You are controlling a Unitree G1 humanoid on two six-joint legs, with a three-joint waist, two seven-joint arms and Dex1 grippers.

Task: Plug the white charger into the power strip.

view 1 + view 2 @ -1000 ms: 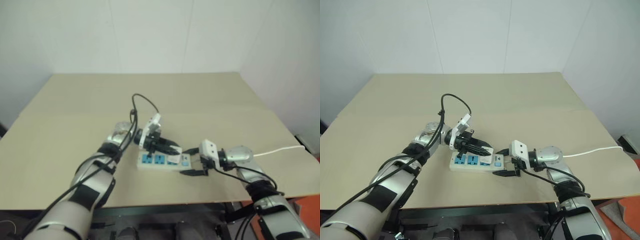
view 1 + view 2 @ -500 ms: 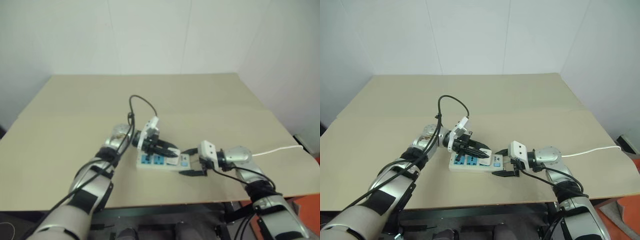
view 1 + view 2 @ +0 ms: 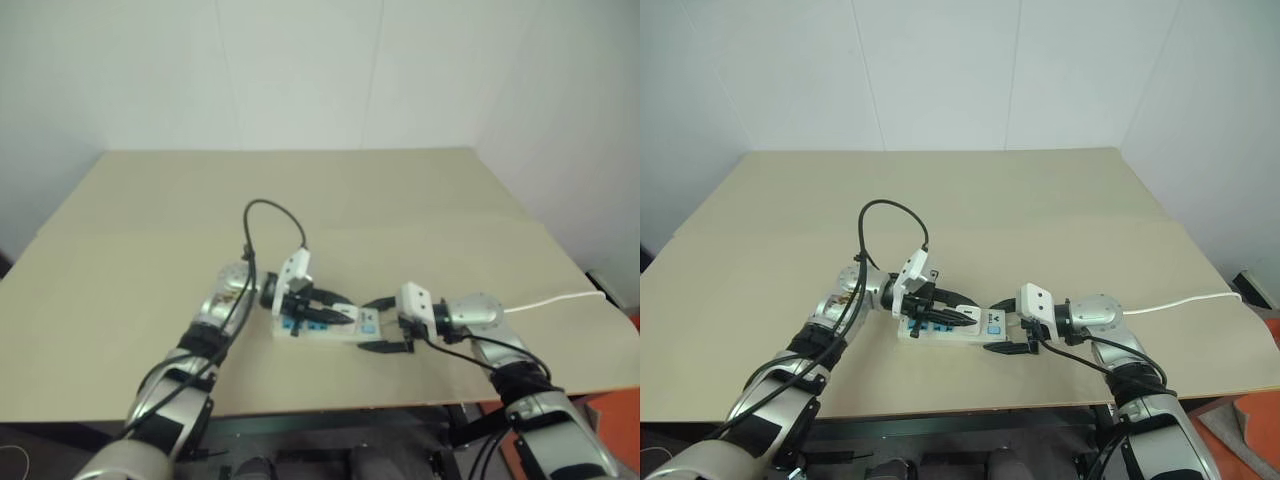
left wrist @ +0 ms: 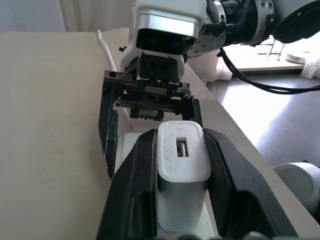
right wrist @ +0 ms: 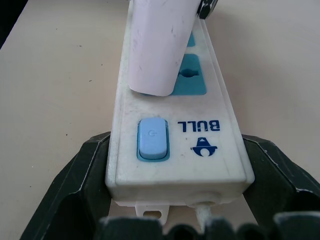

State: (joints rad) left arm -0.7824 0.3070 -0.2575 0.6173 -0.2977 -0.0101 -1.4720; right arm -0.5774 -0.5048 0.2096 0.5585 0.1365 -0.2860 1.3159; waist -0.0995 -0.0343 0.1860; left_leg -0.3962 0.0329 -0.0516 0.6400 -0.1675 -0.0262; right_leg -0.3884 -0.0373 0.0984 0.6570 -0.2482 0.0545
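Note:
The power strip [image 3: 936, 331] lies flat near the table's front edge, its blue switch [image 5: 151, 139] at the end nearest my right gripper. That right gripper [image 3: 1002, 326] has a black finger [image 5: 75, 190] against each side of the switch end. My left gripper [image 3: 962, 314] is shut on the white charger [image 4: 181, 175] and reaches in from the left, low over the strip. The charger [image 5: 157, 45] stands with its lower end on the strip's face at the blue socket closest to the switch. Whether its pins are in the socket is hidden.
The strip's thin white cord [image 3: 1185, 299] runs right to the edge of the tan table [image 3: 1040, 200]. The table's far half and left side are bare. A white wall stands behind.
My left gripper has sunk and drawn back a little with the charger, bringing it down onto the strip. The right gripper and the strip have stayed put.

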